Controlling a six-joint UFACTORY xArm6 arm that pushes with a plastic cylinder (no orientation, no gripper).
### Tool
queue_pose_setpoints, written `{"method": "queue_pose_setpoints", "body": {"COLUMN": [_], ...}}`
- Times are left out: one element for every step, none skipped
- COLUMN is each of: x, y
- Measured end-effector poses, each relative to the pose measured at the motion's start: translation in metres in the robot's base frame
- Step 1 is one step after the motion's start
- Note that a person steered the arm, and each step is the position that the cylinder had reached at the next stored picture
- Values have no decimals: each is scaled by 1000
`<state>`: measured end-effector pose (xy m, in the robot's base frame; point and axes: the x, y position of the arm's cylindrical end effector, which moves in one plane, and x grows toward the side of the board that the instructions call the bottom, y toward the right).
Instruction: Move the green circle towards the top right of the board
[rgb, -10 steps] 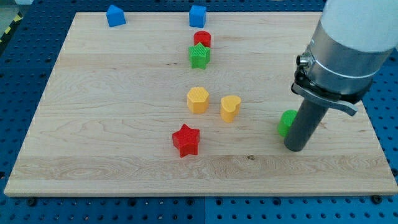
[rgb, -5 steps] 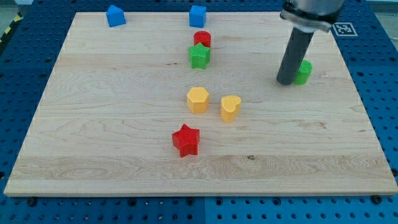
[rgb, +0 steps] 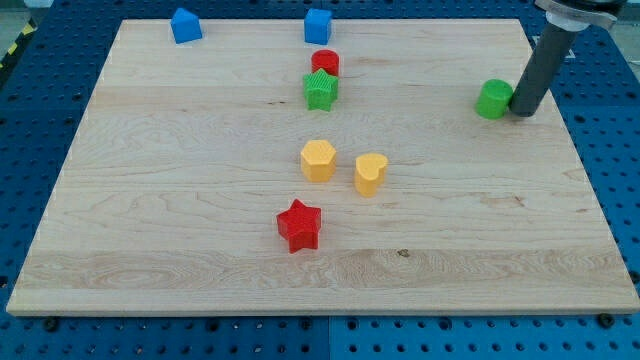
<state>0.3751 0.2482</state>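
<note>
The green circle (rgb: 492, 99) stands on the wooden board (rgb: 200, 200) near its right edge, in the upper part of the view. My tip (rgb: 523, 111) rests on the board just to the right of the green circle, touching or nearly touching it. The dark rod rises from there to the view's top right corner.
A green star (rgb: 320, 90) sits below a red circle (rgb: 325, 63) at top centre. Two blue blocks (rgb: 185, 25) (rgb: 317, 25) lie along the top edge. A yellow hexagon (rgb: 318, 160), a yellow block (rgb: 370, 173) and a red star (rgb: 299, 225) are mid-board.
The green circle has moved from the lower right up toward the top right. My tip went from its right to its left, and now stands on its right side again.
</note>
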Motion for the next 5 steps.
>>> {"method": "queue_pose_setpoints", "body": {"x": [20, 46, 28, 25, 25], "y": [0, -3, -22, -29, -30]}}
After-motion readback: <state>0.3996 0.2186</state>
